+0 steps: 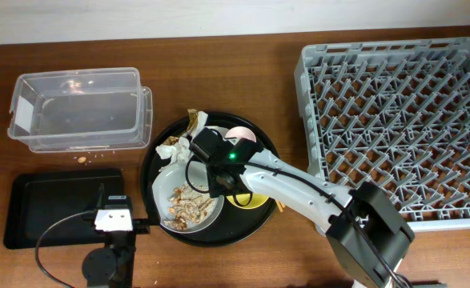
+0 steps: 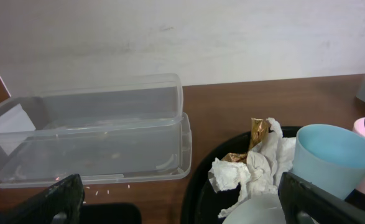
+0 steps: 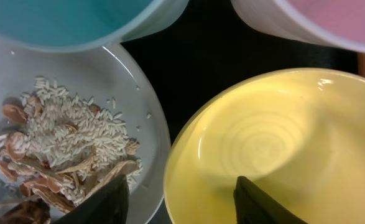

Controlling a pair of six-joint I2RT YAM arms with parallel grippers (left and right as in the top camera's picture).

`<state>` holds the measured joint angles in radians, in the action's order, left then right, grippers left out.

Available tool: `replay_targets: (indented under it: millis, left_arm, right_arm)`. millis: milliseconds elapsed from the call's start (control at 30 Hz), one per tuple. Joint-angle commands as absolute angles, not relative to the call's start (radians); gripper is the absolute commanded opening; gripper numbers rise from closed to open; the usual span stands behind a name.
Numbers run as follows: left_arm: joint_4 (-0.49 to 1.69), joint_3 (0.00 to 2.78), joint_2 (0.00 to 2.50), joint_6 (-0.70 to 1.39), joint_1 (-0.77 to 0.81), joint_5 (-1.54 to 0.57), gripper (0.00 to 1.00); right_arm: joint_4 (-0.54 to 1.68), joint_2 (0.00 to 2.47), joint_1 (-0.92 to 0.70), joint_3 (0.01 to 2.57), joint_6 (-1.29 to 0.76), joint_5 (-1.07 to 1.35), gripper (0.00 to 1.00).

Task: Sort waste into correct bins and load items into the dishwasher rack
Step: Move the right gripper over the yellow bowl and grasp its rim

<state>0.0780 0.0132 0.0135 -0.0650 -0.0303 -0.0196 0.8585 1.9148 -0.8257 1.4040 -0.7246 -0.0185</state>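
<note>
The grey plate with brownish food scraps lies on a large round black tray. White napkins with a gold wrapper, the pink cup and the yellow bowl share that tray. My right gripper is open. It straddles the yellow bowl's rim, with one finger over the plate and scraps. The blue cup stands to the right of the napkins. My left gripper is open and empty, left of the round tray.
The clear tub stands at the back left with crumbs in front of it. The shallow black tray lies at the front left under my left arm. The grey dishwasher rack fills the right side.
</note>
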Motion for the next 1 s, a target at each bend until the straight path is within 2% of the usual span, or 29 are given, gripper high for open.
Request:
replay_targets:
  millis: [0, 233, 533, 967]
  left_arm:
    - [0.08, 0.008, 0.006, -0.084, -0.026, -0.031, 0.99]
    - [0.08, 0.009, 0.006, -0.084, -0.026, -0.031, 0.99]
    - [0.08, 0.008, 0.006, -0.084, -0.026, -0.031, 0.99]
    - [0.08, 0.008, 0.006, -0.084, -0.026, -0.031, 0.99]
  right_arm:
    - [0.855, 1.922, -0.845, 1.384, -0.735, -0.043, 0.56]
    - [0.809, 1.922, -0.865, 1.336, -0.743, -0.064, 0.55]
    - [0.807, 1.922, -0.865, 1.332, -0.742, -0.056, 0.34]
    - [0.807, 1.922, -0.865, 1.331, -0.741, -0.057, 0.32]
